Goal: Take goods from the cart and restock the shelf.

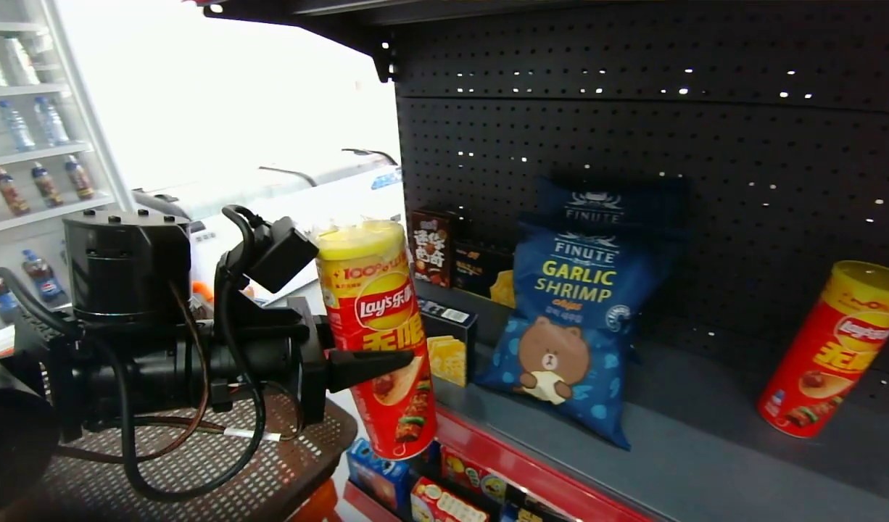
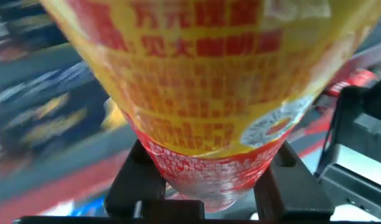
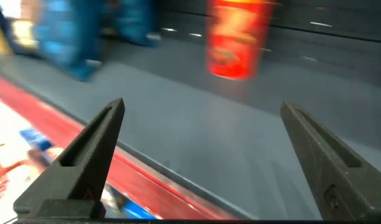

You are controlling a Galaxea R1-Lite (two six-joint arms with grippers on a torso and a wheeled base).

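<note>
The left gripper (image 1: 386, 360) is clenched around the middle of a red and yellow chip can (image 1: 375, 341), one dark finger (image 1: 372, 365) lying across its front. In the left wrist view the same gripper (image 2: 209, 186) has a finger (image 2: 137, 180) on either side of the can (image 2: 196, 93), pressed against its wall. The can is held in the air with its yellow lid up, leaning a little, just in front of the left end of the shelf (image 1: 705, 449) and not resting on the grey board. The arm lies above a brown perforated surface (image 1: 285, 449). The right gripper (image 3: 202, 155) is released, its two fingers spread wide, and hovers over the grey shelf board (image 3: 196, 124) near the red front edge (image 3: 146, 177). A second chip can (image 1: 832, 348) stands farther back on the board, tilted, at the right; the right wrist view shows it (image 3: 237, 40) beyond the spread fingers. Toward the left of the shelf a blue chip bag (image 1: 568, 326) leans upright, with another blue bag (image 1: 604, 203) behind it against the black pegboard (image 1: 633, 109). Beside them are small boxes (image 1: 444, 319). Below the red edge, more packs (image 1: 386, 471) sit on a lower shelf.
</note>
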